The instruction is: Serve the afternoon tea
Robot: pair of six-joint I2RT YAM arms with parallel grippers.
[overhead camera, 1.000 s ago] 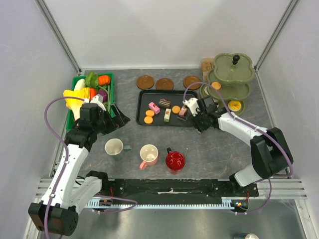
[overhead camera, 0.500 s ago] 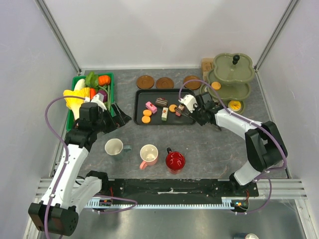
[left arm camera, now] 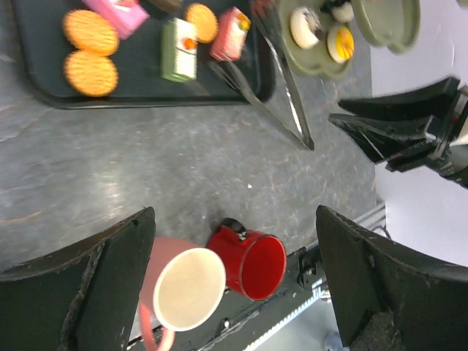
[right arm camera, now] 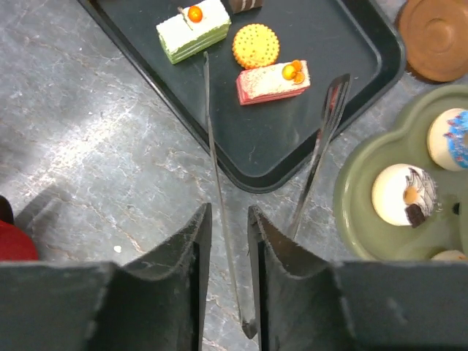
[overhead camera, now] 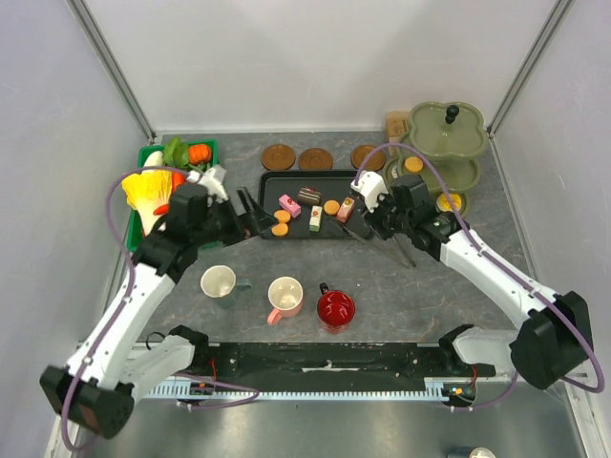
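Observation:
The black tray [overhead camera: 315,176] holds small cakes and biscuits: a pink cake [overhead camera: 289,205], a green-and-white slice [right arm camera: 194,30], a pink-and-white slice [right arm camera: 273,81] and orange biscuits [left arm camera: 91,51]. The whitish mug [overhead camera: 219,282], pink mug [overhead camera: 285,295] and red mug [overhead camera: 335,307] stand in a row near the front. My left gripper [overhead camera: 253,212] hangs wide open by the tray's left edge, and nothing is between its fingers [left arm camera: 110,278]. My right gripper [right arm camera: 228,212] is slightly open above the metal tongs [right arm camera: 333,102]. Nothing is in the narrow gap between its jaws.
A green tiered stand [overhead camera: 447,134] with pastries rises at the back right. Three brown saucers [overhead camera: 316,159] lie behind the tray. A green crate of toy vegetables [overhead camera: 177,157] sits at the back left. The tongs' tips [overhead camera: 353,231] rest over the tray.
My right gripper has risen away from the tongs. My left arm has swung right from the crate towards the tray's left edge, and its gripper is still open.

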